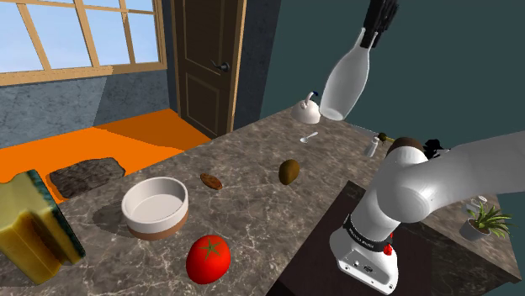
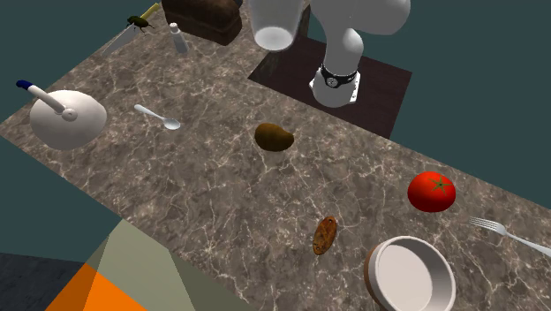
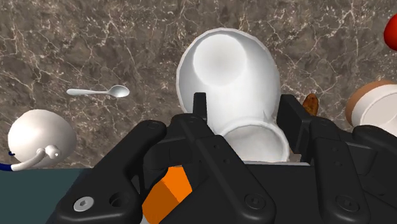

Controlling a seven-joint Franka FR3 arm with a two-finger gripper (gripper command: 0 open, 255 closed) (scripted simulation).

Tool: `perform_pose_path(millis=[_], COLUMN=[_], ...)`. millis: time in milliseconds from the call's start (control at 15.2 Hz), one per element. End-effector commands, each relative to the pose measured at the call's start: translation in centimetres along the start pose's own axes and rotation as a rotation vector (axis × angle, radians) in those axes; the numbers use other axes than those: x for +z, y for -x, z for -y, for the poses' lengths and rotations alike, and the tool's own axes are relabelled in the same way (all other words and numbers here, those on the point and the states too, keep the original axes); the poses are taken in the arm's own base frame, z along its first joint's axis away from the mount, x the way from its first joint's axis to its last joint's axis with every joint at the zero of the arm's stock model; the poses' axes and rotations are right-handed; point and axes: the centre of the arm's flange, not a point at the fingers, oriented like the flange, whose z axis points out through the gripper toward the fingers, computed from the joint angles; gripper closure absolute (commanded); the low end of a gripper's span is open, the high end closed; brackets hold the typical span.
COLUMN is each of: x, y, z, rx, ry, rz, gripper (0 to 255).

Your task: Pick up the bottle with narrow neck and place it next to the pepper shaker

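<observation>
You had the white bottle (image 1: 344, 82) clear of the counter (image 1: 252, 210), held by its narrow neck with the tool (image 1: 369, 39) clenched on it. In the shoulder view the bottle hung tilted, wide base lowest. In the wrist view the two black fingers (image 3: 200, 107) clasped the neck from either side, and the base pointed down at bare marbled counter.

Nearest to the bottle in the wrist view were:
- a white spoon (image 3: 99, 92) and a white kettle (image 3: 38, 137) on one side of the tool;
- a small brown item (image 3: 311, 102), a white bowl (image 3: 375, 105) and a red tomato (image 3: 391, 32) on the other side.

The pepper shaker (image 2: 179, 40) stood upright close to the counter's edge, at the second exterior view's upper left. The spoon lay well apart from it, with bare counter between them. A brown oval item (image 2: 275, 137) sat alone near the middle of the counter, with open surface on all sides.

The bowl, the tomato and a fork (image 2: 508, 234) occupied the second exterior view's lower right, near that end of the counter.
</observation>
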Motion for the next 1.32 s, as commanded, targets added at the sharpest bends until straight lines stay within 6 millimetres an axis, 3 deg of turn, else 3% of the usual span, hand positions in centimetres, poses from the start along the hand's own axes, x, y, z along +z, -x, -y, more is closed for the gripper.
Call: perform_pose_path(millis=[0, 1254], x=[0.0, 0.3], y=[0.6, 8.0], z=[-2.8, -26.7], rx=[-0.001, -0.001], ry=[0.0, 0.0], rz=[0.001, 0.001], gripper=[255, 255])
